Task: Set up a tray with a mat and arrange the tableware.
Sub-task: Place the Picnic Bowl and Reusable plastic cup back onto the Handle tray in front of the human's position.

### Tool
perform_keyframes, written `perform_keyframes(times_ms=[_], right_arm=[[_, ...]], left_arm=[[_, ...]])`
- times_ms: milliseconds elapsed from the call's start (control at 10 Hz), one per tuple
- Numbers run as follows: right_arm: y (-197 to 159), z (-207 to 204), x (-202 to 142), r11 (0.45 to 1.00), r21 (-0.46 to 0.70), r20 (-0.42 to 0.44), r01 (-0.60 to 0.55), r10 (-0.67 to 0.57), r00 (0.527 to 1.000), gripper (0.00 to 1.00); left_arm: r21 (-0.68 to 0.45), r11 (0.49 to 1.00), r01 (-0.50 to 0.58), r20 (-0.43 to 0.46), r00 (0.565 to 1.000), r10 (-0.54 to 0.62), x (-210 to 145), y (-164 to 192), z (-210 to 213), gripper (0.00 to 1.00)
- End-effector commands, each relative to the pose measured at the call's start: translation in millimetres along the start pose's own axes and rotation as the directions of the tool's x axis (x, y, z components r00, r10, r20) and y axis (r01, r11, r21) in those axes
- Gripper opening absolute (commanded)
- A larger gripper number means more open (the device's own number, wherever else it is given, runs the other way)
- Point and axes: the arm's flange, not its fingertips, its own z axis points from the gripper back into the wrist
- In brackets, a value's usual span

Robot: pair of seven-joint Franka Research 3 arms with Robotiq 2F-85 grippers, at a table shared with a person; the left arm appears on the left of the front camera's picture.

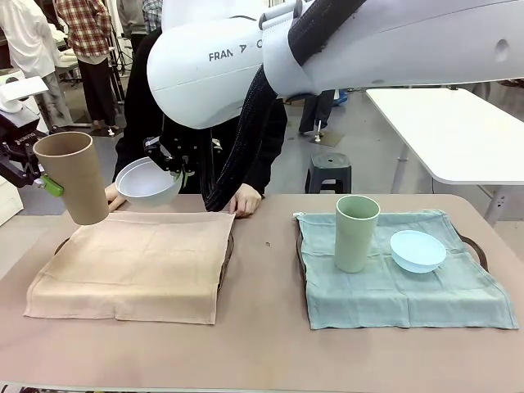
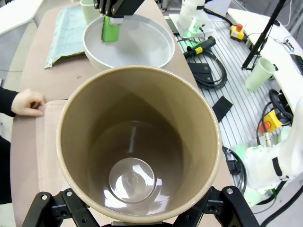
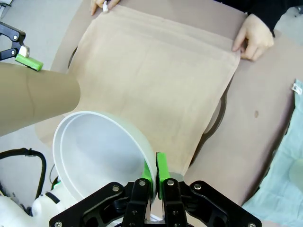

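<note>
Tan cup [image 2: 139, 146]: nearest the left wrist cam; held off the table, tilted, above left edge of tan mat; inside empty.
L gripper [image 1: 37, 176]: fingers spread wide round tan cup's wall, grasping it; green pad [image 3: 29, 62] on cup's outside.
White bowl [image 1: 147, 182]: held in air just beside tan cup, over far edge of tan mat; empty.
R gripper [image 3: 155, 182]: clenched on white bowl's rim, one pad inside, one outside.
Tan mat [image 1: 139, 262]: lies over left tray [image 1: 228, 250], nothing standing on it; person's hands [image 1: 246, 199] at its far edge.
Green mat [image 1: 393, 282]: over right tray [image 1: 475, 246].
Pale green cup [image 1: 356, 233]: upright on green mat; contents not visible.
Light blue bowl [image 1: 417, 250]: on green mat, near green cup, apart; empty.
</note>
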Motion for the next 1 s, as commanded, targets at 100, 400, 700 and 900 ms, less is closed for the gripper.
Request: perform_keyframes(times_ms=[100,400,700,900], right_arm=[[1.5,-0.6,1.4,1.0,-0.006,0.005,0.0,0.0,1.0,0.0],[1.5,-0.6,1.4,1.0,-0.006,0.005,0.0,0.0,1.0,0.0],[0.0,0.0,0.0,1.0,0.0,0.0,0.0,0.0,1.0,0.05],[-8.8,-38.3,15.2,0.996,-0.089,0.023,-0.029,0.031,0.999,0.05]], left_arm=[[-0.008,1.0,0.0,-0.004,1.0,0.0,3.2,-0.1,3.6,0.33],[-0.008,1.0,0.0,-0.004,1.0,0.0,3.2,-0.1,3.6,0.33],[0.0,1.0,0.0,0.0,1.0,0.0,0.0,0.0,0.0,0.87],[0.089,0.993,0.081,0.128,0.987,-0.092,-29.8,12.2,-0.7,0.87]])
